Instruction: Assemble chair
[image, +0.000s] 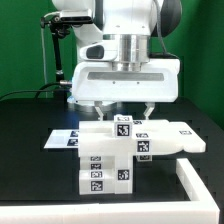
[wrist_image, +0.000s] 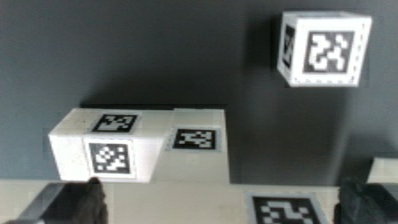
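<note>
the exterior view faces the table from in front, slightly above, fairly near. the wrist view looks straight down, close. both show the tagged white chair parts.

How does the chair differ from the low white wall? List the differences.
The chair carries black-and-white marker tags; the low white wall is plain. The chair is built of chunky bars; the wall is a low thin strip with a corner. The chair sits under the open gripper; the wall runs along the exterior view's front and up its right side. Both are white and rest on the black table.
</note>
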